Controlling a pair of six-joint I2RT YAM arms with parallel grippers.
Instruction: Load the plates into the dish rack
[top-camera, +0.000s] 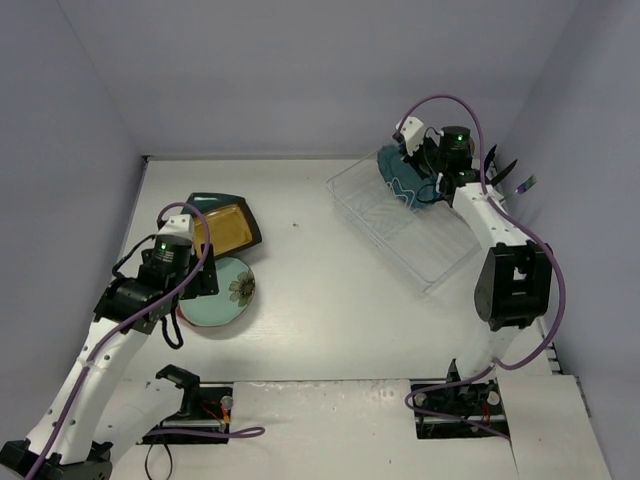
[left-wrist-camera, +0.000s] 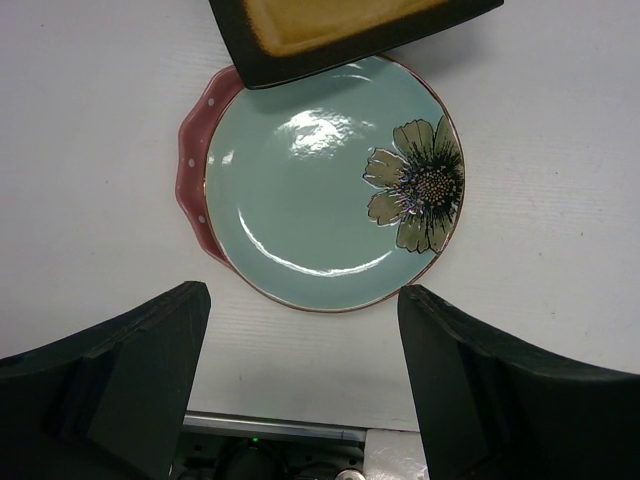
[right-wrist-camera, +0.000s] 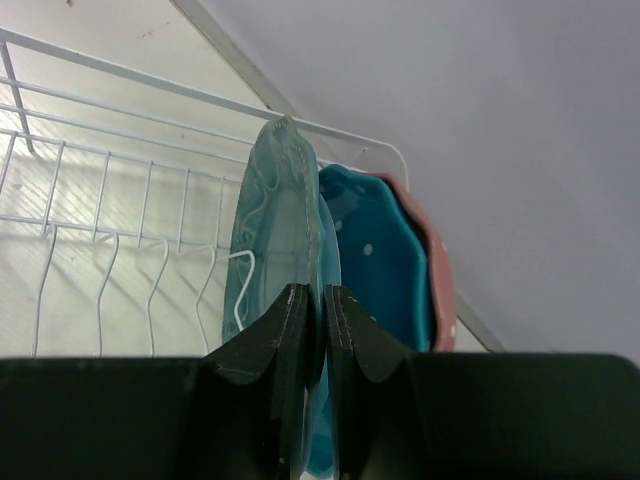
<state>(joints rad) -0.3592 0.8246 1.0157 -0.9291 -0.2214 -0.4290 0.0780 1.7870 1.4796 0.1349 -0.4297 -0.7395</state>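
The left gripper is hovering with its jaws spread wide above the flower plate, which is lying flat on the table in the lower left of the top view. Its painted flower is sitting toward the right side of the left wrist view. A pink plate is lying under it, with its dotted edge peeking out on the left side of that view. A mustard plate is overlapping the flower plate's upper edge there. In the top view it is resting on a dark teal plate, whose edge is showing just above it. The rack is sitting at an angle in the upper right of the top view, well apart from that pile. The right gripper is reaching into the rack's far end. Its fingers are pressed together on the rim of a pale green plate, which is standing upright on edge. Just to the right of it in the right wrist view, a blue dotted plate is also standing on edge. A pink rim with white dots is showing right behind the blue one.
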